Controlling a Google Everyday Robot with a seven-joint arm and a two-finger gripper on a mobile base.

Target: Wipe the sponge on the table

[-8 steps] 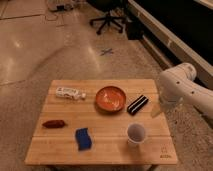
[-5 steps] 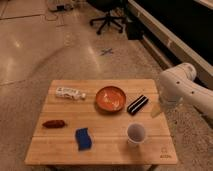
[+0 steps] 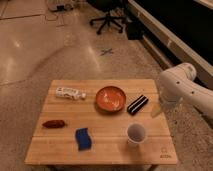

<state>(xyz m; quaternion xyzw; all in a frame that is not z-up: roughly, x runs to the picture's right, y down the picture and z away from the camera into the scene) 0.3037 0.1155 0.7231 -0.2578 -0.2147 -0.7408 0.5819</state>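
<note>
Sponge lies near empty cup on table; open fingers hover beside block.

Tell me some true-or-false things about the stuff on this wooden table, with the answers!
The small bright blue sponge lies on the light wooden slatted table. True.
The robot's gripper holds the sponge. False: it hangs by the table's edge near the black-and-white striped block.
The white cup stands inside the round orange bowl. False: it stands on the table, apart from the bowl.
The striped block lies between the bowl and the gripper. True.
</note>
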